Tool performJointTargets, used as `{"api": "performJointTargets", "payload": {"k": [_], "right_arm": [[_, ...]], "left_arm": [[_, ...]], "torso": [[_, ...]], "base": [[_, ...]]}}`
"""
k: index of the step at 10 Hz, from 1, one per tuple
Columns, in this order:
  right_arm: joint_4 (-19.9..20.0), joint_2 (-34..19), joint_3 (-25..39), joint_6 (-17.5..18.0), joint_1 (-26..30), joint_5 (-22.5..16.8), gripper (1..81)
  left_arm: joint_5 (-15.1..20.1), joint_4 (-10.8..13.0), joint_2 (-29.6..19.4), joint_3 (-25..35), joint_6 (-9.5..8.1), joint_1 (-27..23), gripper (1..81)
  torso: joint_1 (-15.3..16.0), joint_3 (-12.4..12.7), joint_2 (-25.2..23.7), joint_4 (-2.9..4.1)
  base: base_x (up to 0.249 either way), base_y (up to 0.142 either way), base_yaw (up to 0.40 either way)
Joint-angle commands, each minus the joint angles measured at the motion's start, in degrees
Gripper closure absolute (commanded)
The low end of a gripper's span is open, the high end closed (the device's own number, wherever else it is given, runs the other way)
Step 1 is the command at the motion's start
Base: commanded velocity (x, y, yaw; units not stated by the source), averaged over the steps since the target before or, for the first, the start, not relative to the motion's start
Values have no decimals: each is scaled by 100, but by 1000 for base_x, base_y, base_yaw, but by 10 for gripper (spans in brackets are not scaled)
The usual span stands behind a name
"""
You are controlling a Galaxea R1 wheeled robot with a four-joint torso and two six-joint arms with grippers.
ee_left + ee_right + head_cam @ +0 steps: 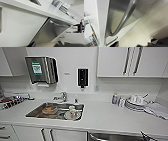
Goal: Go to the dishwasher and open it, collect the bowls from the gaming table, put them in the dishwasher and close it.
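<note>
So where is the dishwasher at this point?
The dishwasher sits under the white countertop at the head view's bottom edge, right of the sink. The left wrist view shows its steel front between white cabinet doors.

The stainless-steel dishwasher (50,33) sits under the worktop (37,10), its door closed, bar handle (126,16) across the top.

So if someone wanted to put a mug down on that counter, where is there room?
The widest bare stretch of counter lies between the sink and the stacked plates. In front of the sink runs a narrower strip. It is crowded in the sink, at the far left by the rack, and at the right around the plates.
</note>
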Motion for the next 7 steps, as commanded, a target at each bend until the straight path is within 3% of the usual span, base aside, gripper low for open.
{"api": "performJointTargets", "payload": {"k": [1, 4, 7], "right_arm": [[52, 204, -234, 38, 579, -204, 10], [123, 495, -710, 117, 587, -186, 10], [-53, 522, -1008, 117, 772, -160, 10]], "left_arm": [[24, 71, -235, 97, -19, -474, 10], [24, 80, -209, 27, -19, -474, 10], [24, 97, -200, 1, -19, -474, 10]], "torso": [[0, 0, 0, 0], [0, 0, 0, 0], [0, 0, 0, 0]], "base": [[0, 0, 0], [0, 0, 0], [0, 0, 0]]}}
